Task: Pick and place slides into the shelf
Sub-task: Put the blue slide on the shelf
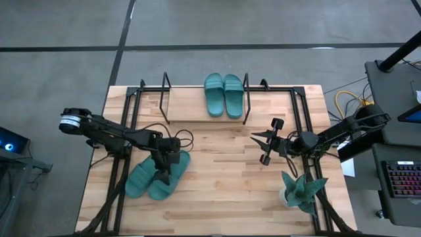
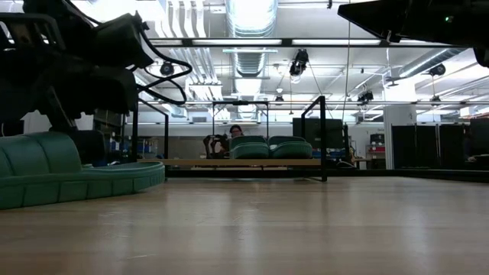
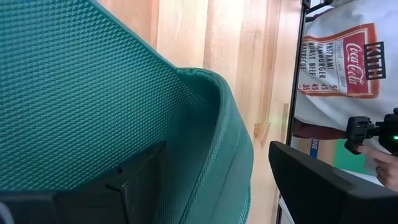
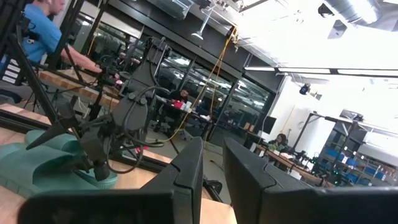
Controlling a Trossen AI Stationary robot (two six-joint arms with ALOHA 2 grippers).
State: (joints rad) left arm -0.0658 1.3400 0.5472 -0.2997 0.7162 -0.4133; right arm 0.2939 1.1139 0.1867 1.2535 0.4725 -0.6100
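Two teal slides (image 1: 223,95) sit side by side on the shelf (image 1: 187,105) board at the table's far side, also seen in the low view as slides (image 2: 267,147). Two more slides (image 1: 154,178) lie on the table near the left. My left gripper (image 1: 168,160) is low over the middle of the right-hand one and open. One finger (image 3: 134,180) is inside over the slide's textured surface (image 3: 74,112). The other finger (image 3: 323,186) is outside its side wall (image 3: 233,143), with bare wood between. My right gripper (image 1: 266,141) hovers over the table's right middle, narrowly open and holding nothing. My left gripper straddles the side wall (image 3: 236,162) of the right-hand slide, one finger inside and one outside, coming from above. The outer finger stands clear of the wall. I cannot tell whether the inner finger touches the textured surface. The slide lies flat on the table (image 2: 76,179).
A teal spiky ornament (image 1: 301,191) stands near the table's right near corner. Black frame rails (image 1: 299,118) run along both sides. The shelf's upright rod loops (image 1: 164,99) flank free board left of the shelved pair. A person in a white shirt (image 3: 342,62) is beyond the table edge.
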